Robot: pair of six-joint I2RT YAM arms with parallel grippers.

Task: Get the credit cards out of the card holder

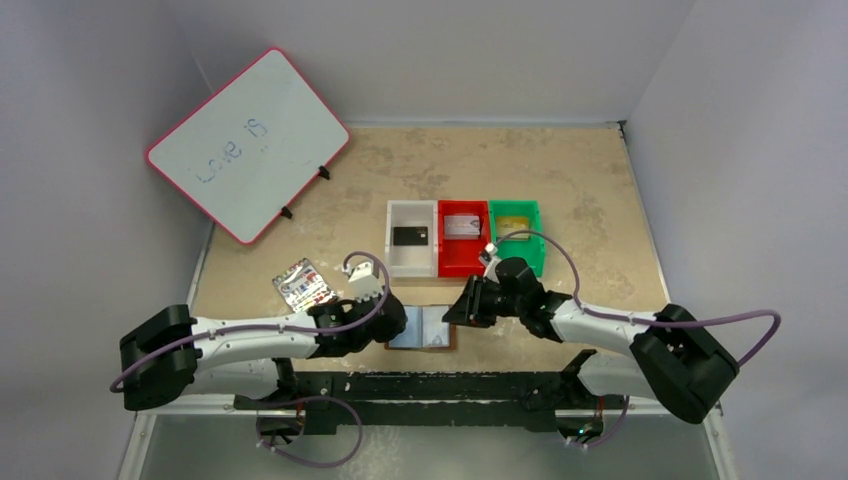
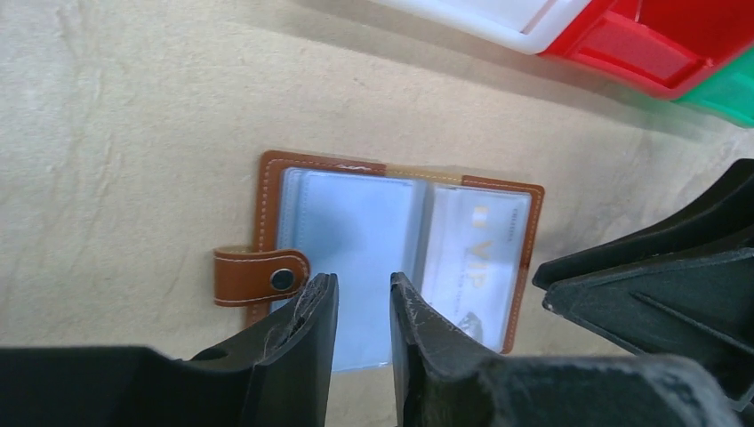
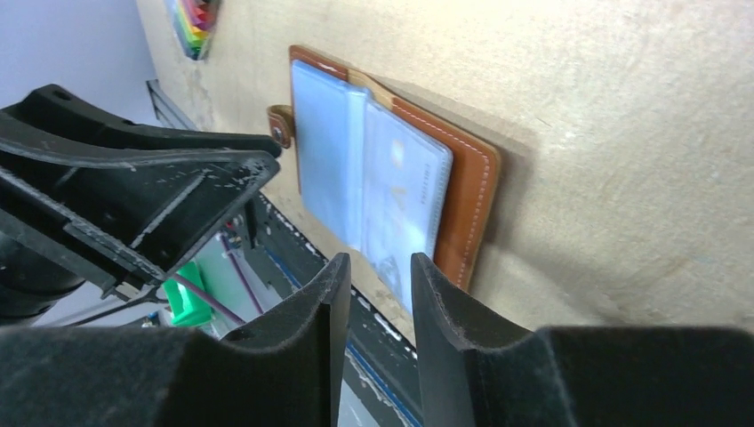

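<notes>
The card holder (image 1: pixel 421 328) lies open and flat on the bench (image 1: pixel 600 200) at the lower middle of the top view, just above the arms' mounting rail, with its clear sleeves facing up and its brown snap tab (image 2: pixel 258 276) sticking out on the frame-left side in the left wrist view. The left gripper (image 1: pixel 390 322) sits at the holder's frame-left edge with its jaws a narrow gap apart and nothing between them. In its own view the left gripper's (image 2: pixel 363 286) tips hang over the lower edge of the empty left sleeve, and whether they touch the plastic cannot be told. The right gripper (image 1: pixel 458 308) is at the holder's frame-right edge, also slightly parted and holding nothing. In its wrist view the right gripper's (image 3: pixel 381 271) tips stand over the near edge of the sleeve pages of the holder (image 3: pixel 462 196), contact again unclear. A pale card (image 2: pixel 471 258) printed VIP shows inside the right-hand sleeve. Above the holder in the top view, three bins stand side by side: the white bin (image 1: pixel 396 258) holds a black card (image 1: pixel 410 236), the red bin (image 1: pixel 446 264) a silvery grey card (image 1: pixel 462 226), and the green bin (image 1: pixel 536 258) a gold-tan card (image 1: pixel 512 224). A white pack with rainbow stripes (image 1: pixel 303 284) lies left of the bins, and a whiteboard (image 1: pixel 250 140) leans in the upper left.
</notes>
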